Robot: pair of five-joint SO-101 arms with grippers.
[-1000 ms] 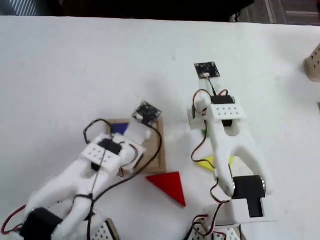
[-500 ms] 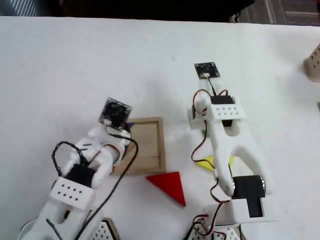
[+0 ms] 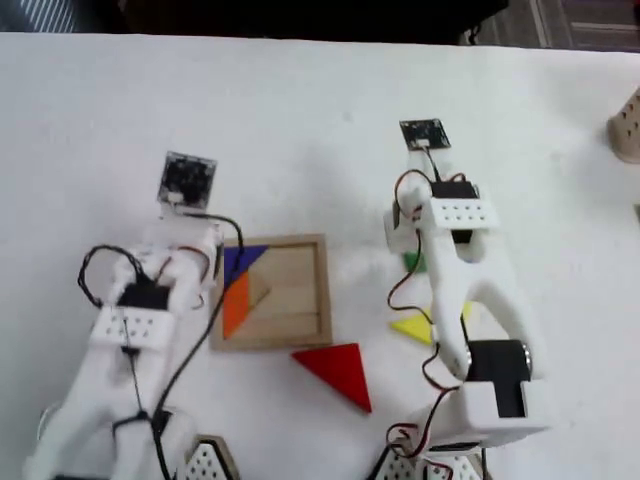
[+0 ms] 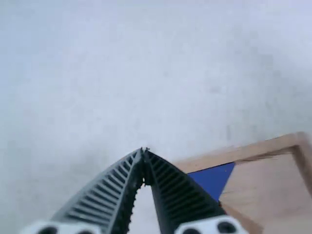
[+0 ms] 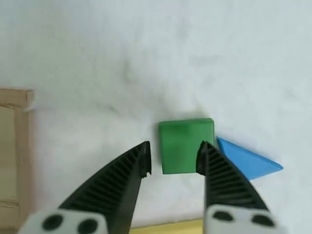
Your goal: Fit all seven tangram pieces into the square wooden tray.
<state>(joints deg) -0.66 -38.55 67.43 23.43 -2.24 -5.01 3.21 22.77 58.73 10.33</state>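
Left gripper (image 4: 144,155) withdrew off tray (image 3: 324,290); orange piece (image 3: 234,305) seemingly seated.

Overhead and close wrist cameras share the tray (image 3: 325,290).

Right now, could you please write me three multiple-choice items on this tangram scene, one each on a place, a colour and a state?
1. The red triangle lies: A in the tray; B on the table outside it; C in a claw.
2. Coloured pieces in the tray: A blue and orange; B green and yellow; C red and green.
3. The left claw is: A wide open; B shut; C holding a piece.
Key: 1 B, it lies beside the tray's corner. 2 A, the blue piece and orange piece lie inside. 3 B, its tips meet, nothing between.
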